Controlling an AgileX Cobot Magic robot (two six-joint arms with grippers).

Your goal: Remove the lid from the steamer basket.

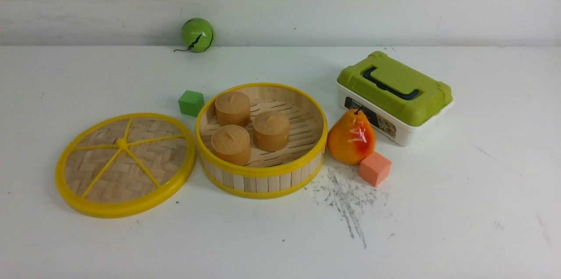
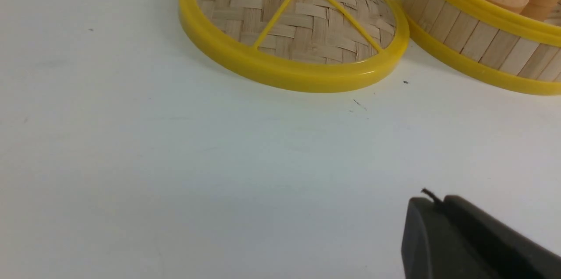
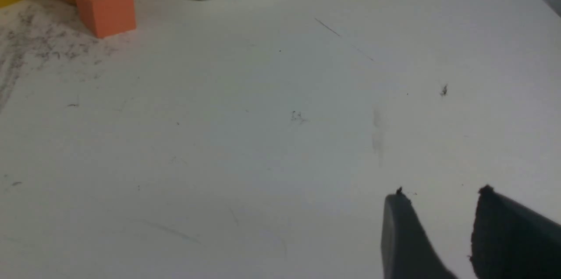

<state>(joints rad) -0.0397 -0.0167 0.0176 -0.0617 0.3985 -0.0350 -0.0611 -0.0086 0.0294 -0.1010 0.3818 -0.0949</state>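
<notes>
The lid (image 1: pixel 125 165), a woven bamboo disc with a yellow rim and spokes, lies flat on the white table to the left of the steamer basket (image 1: pixel 263 173). The two almost touch. The basket stands uncovered. In the left wrist view the lid (image 2: pixel 293 29) and the basket's slat wall (image 2: pixel 477 38) lie well ahead of my left gripper (image 2: pixel 431 200). Its dark jaws are pressed together over bare table and hold nothing. My right gripper (image 3: pixel 440 196) is open with nothing between its fingers, far from both things. Neither arm shows in the front view.
Three brown cylindrical buns (image 1: pixel 232 108) sit inside the basket. A green cube (image 1: pixel 191 103) is behind the lid's right side. A pear (image 1: pixel 350 138), an orange cube (image 1: pixel 374 168) and a white box with a green top (image 1: pixel 394 95) stand to the right. A green ball (image 1: pixel 197 34) rests by the back wall.
</notes>
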